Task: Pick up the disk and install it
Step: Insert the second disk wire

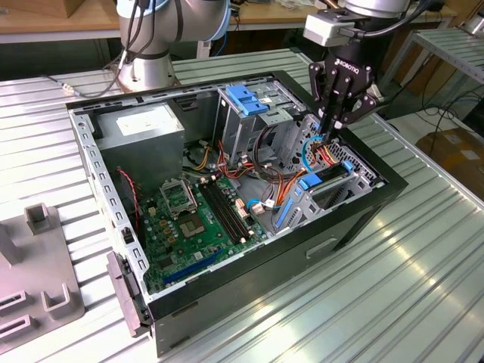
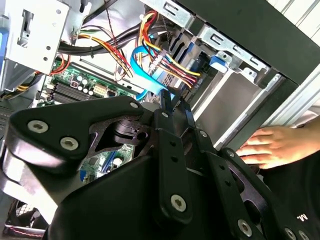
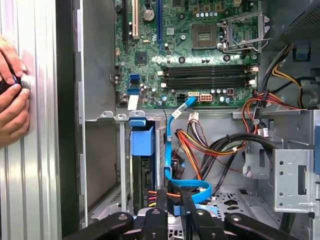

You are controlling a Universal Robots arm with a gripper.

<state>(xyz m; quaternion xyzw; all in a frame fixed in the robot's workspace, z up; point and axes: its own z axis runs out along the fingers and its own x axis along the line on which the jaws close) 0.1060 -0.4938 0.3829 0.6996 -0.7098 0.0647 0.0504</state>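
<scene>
Tool (image 1: 335, 128) lowered into the open computer case (image 1: 363, 219), fingers drawn together, gripping nothing visible — pressing beside the cables. Disk (image 3: 142, 165) upright in its bay slot, blue frame topmost — apparently seated. Hand (image 3: 12, 97) on the bench beside the case.

A robotics lab or workshop, judging by the ribbed metal workbench (image 1: 423, 265) carrying an opened computer case (image 1: 227, 189) with bare motherboard (image 1: 197, 219) and loose wiring. Behind the case, a robot arm base (image 1: 147, 45) bolted to the bench; beyond that, wooden tables (image 1: 45, 19) and trailing cables.
</scene>
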